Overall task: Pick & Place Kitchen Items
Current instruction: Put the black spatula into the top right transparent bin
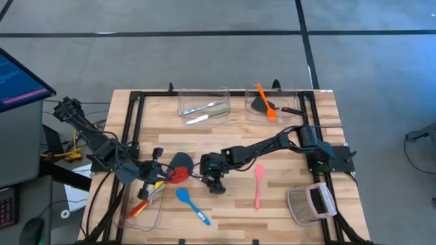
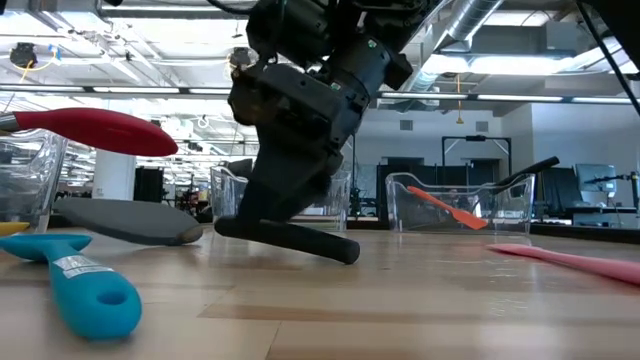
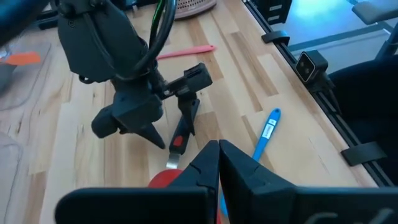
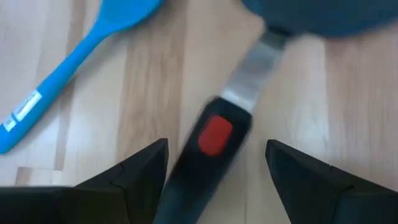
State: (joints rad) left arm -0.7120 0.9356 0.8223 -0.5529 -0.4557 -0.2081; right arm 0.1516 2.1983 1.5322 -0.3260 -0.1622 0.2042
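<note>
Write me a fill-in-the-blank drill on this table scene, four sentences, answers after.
1. The right hand hangs with open fingers over the black turner's ____.
2. The pink spatula lies on the bare ____.
3. The orange spatula rests in a clear ____.
4. The button on the black turner's handle is ____.

Missing words: handle; table; bin; red
</note>
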